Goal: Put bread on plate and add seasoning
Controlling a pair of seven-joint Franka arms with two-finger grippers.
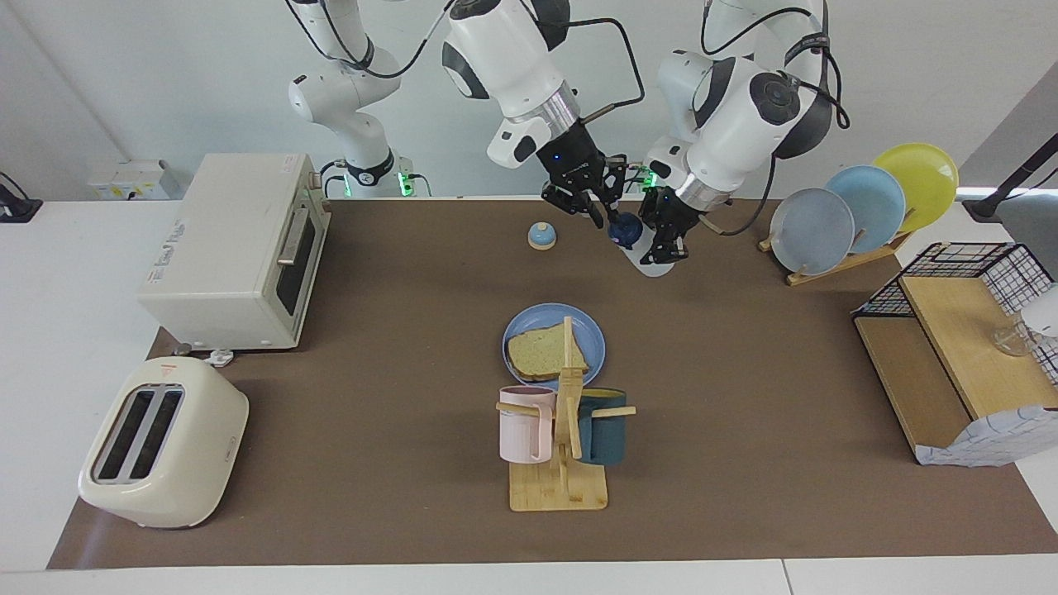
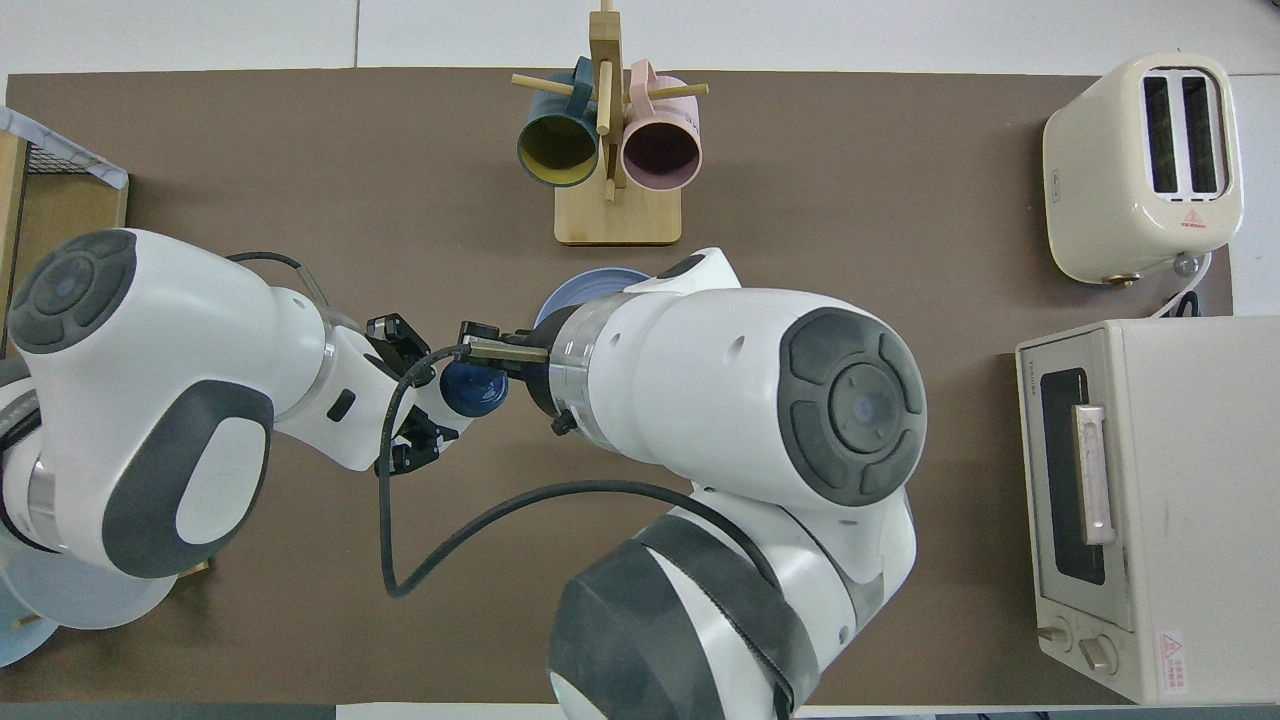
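seasoning bottle (image 1: 640, 248) | light, smooth plastic, likely slippery | body clamped between left gripper (image 1: 668, 245) fingers | right gripper (image 1: 602, 216) fingers part open beside the navy cap (image 2: 473, 387); contact not clearly seen

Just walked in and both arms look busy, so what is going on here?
The bread already lies on the plate mid-table. Nearer the robots, the left gripper is shut on the seasoning bottle, holding it tilted above the table. The right gripper is at the bottle's dark blue cap, apparently working on it. No seasoning has gone on the bread yet.
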